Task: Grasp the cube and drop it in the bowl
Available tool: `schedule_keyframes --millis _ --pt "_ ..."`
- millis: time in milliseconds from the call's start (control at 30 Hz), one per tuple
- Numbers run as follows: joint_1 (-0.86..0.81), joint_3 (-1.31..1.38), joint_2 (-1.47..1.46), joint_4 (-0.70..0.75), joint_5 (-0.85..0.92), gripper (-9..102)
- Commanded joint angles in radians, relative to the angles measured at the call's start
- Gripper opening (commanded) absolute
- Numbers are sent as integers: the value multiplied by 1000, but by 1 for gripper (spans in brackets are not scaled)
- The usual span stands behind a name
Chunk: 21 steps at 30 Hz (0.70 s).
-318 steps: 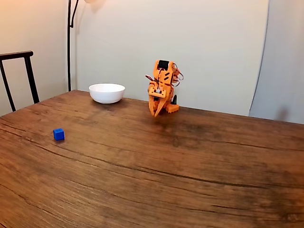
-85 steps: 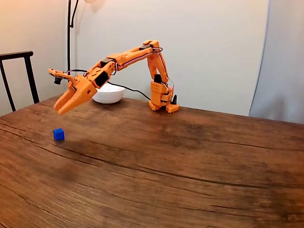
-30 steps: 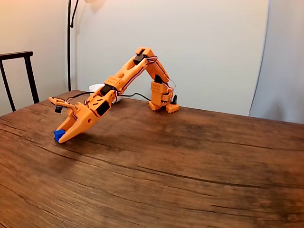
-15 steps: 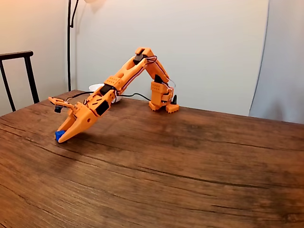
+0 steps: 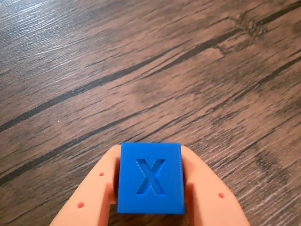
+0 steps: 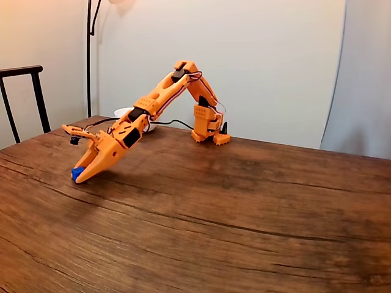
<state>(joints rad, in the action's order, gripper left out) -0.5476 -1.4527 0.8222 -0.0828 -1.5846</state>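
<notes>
Change: the gripper (image 5: 150, 200) has closed in since a moment ago.
Grip: clamped on the cube (image 5: 150, 178), opposite flat sides.
Handling: likely light, rigid, slightly slick plastic.

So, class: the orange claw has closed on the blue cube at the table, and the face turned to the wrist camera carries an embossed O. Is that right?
Not quite. The wrist view shows an X sunk into the blue cube, not an O. The rest holds: the orange claw is closed on it down at the table.
</notes>
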Motion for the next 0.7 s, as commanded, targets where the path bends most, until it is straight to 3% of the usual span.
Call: schedule_keyframes --millis 0,433,667 --pt "-9 8 112 6 -51 5" --pt "-29 25 600 666 -259 5" --pt "-77 6 836 945 -336 5"
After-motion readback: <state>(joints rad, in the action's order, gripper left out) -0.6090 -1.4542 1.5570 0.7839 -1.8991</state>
